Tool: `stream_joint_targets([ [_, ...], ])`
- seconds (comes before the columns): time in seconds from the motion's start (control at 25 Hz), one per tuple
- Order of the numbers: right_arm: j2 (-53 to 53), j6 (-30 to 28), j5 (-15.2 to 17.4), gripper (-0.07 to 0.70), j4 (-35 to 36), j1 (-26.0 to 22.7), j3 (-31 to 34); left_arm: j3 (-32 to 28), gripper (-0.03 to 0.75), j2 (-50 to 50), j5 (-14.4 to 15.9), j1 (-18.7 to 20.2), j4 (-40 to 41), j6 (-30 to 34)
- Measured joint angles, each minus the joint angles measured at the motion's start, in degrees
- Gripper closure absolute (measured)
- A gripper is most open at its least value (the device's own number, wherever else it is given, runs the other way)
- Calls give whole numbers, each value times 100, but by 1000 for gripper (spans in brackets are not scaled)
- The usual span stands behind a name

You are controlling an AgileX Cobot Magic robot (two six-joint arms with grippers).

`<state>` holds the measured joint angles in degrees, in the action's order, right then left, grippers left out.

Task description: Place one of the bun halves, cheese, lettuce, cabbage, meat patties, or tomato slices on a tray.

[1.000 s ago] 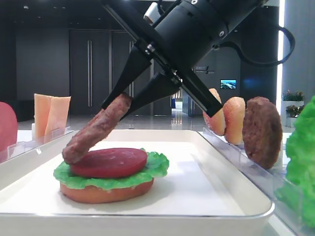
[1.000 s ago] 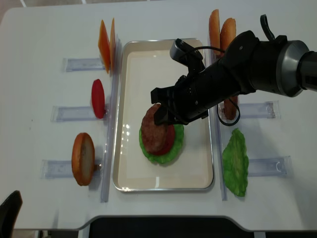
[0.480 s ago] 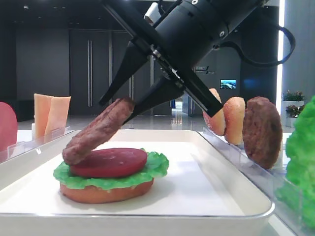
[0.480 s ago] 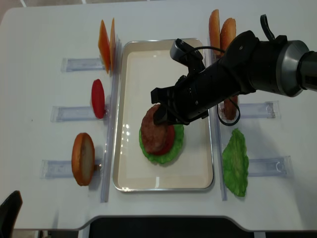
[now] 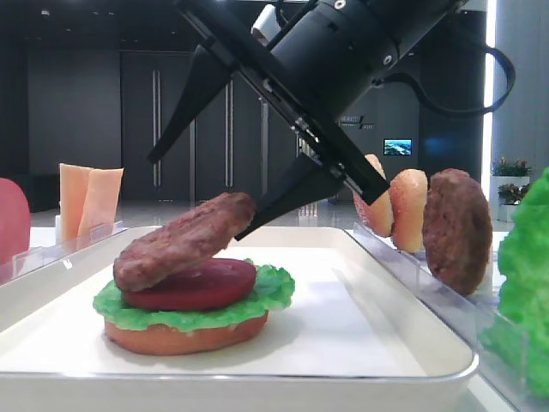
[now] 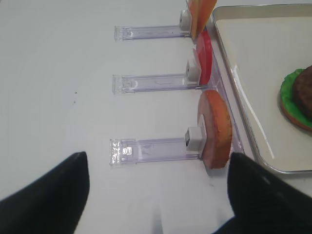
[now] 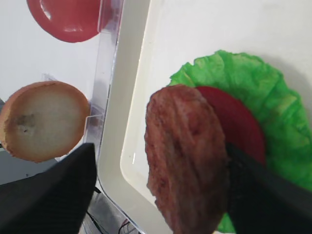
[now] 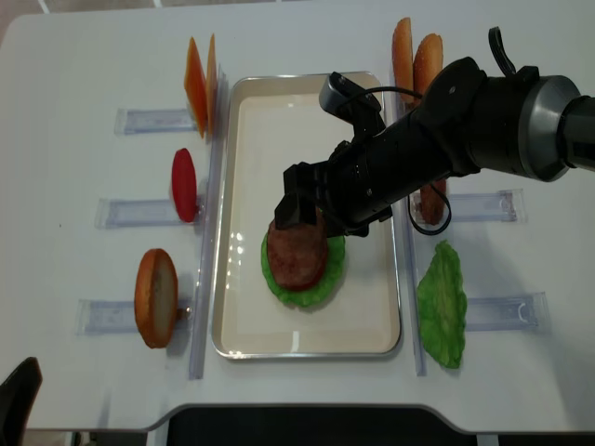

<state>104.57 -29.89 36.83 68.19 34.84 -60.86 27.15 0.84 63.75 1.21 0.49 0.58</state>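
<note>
And the right tool (image 5: 225, 153) springs wide apart, letting go — the meat patty (image 5: 184, 241) drops from its steep tilt, leaning low across the tomato slice (image 5: 202, 286).

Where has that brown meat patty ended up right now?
In the overhead view the meat patty lies tilted on the tomato slice and lettuce, on the tray, with the right gripper open around it.

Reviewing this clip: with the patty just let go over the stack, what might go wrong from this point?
1. The meat patty lies tilted, its raised end against the lower finger of the open right gripper; withdrawing might drag it off the tomato slice.
2. It sits off-centre toward the stack's left edge, so it may slide onto the tray.
3. A nudge could shift the lettuce underneath.
</note>
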Motion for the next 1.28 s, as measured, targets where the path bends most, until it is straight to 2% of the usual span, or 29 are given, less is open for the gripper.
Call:
stream_joint_targets([
  [0.12, 0, 140, -11, 131, -187, 0, 0, 0, 24, 0, 0, 0, 0, 0],
  [0.44, -217, 944, -45, 131, -1229, 0, -27, 0, 24, 0, 0, 0, 0, 0],
  [0.56, -446, 1412, -79, 131, -1702, 0, -262, 0, 24, 0, 0, 0, 0, 0],
  [0.8, -553, 1870, 23, 131, -2173, 0, -542, 0, 24, 0, 0, 0, 0, 0],
  [1.08, -555, 3193, 519, 131, -3888, 0, -1120, 0, 24, 0, 0, 0, 0, 0],
  [1.28, -555, 3910, 1187, 131, -4986, -26, -1721, 0, 24, 0, 0, 0, 0, 0],
])
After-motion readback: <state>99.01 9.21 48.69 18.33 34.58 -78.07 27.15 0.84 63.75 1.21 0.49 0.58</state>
